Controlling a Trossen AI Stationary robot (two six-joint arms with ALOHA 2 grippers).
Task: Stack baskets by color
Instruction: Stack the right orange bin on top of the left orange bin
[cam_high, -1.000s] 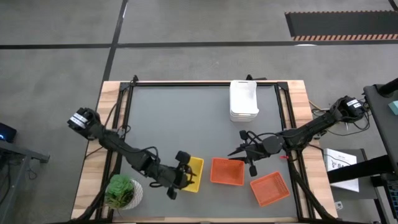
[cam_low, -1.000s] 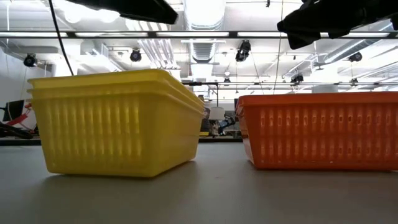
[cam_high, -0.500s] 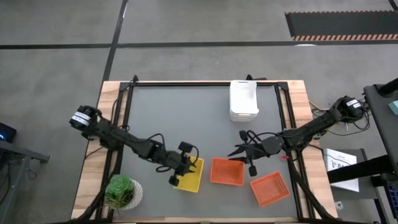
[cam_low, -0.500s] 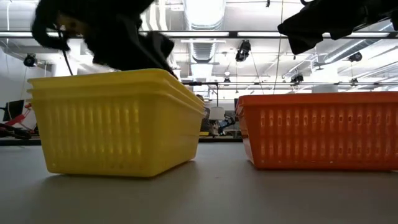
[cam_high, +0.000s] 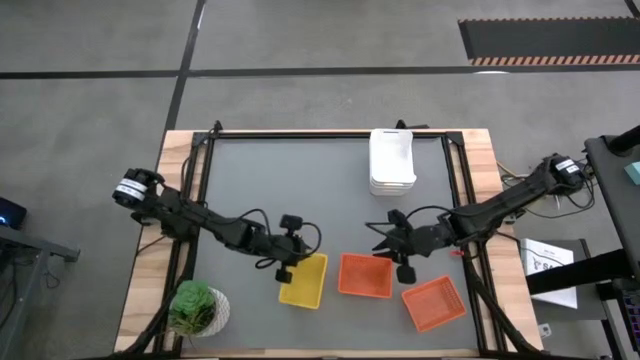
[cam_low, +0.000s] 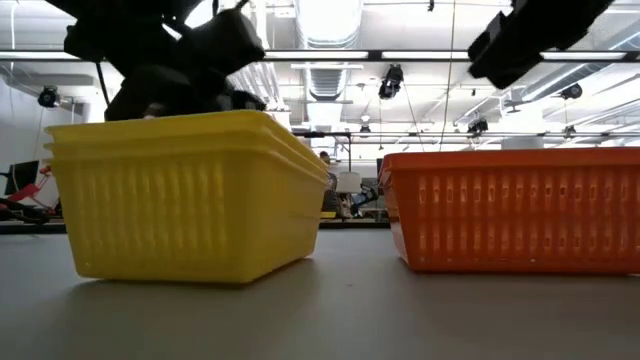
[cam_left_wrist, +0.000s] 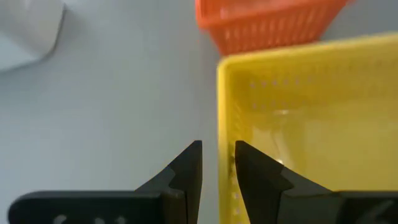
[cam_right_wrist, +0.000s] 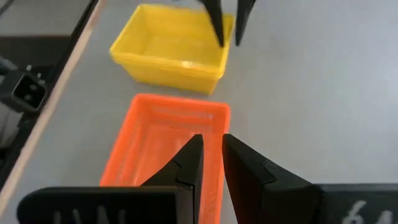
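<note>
A stack of nested yellow baskets (cam_high: 305, 285) (cam_low: 190, 190) rests on its base at the table's near middle. My left gripper (cam_left_wrist: 218, 163) (cam_high: 285, 265) stands open by a narrow gap at the stack's far wall, beside the far-left corner. Right of the stack sits an orange basket (cam_high: 365, 276) (cam_right_wrist: 161, 143). My right gripper (cam_right_wrist: 212, 149) (cam_high: 388, 243) hovers above its far right corner with only a slim gap between its fingers and nothing in them. A second orange basket (cam_high: 434, 303) lies askew at the near right. A white stack (cam_high: 392, 160) stands at the far side. My left gripper has one finger outside and one inside the yellow stack's far wall (cam_left_wrist: 222, 112), slanting down from the table's left and pointing along the wall. Grey table shows between the outer finger (cam_left_wrist: 186, 171) and the wall. I cannot tell whether the inner finger (cam_left_wrist: 252, 171) touches.
A green potted plant (cam_high: 197, 305) stands at the near left corner, close to my left arm. The table's middle and far left are bare grey mat (cam_high: 290, 180). A black frame rail (cam_high: 330, 133) runs round the mat.
My left gripper has gone from the yellow stack's near left side toward the far edge and down, ending astride the far wall. My right gripper has turned at the wrist and come down a little above the orange basket. No basket has moved.
</note>
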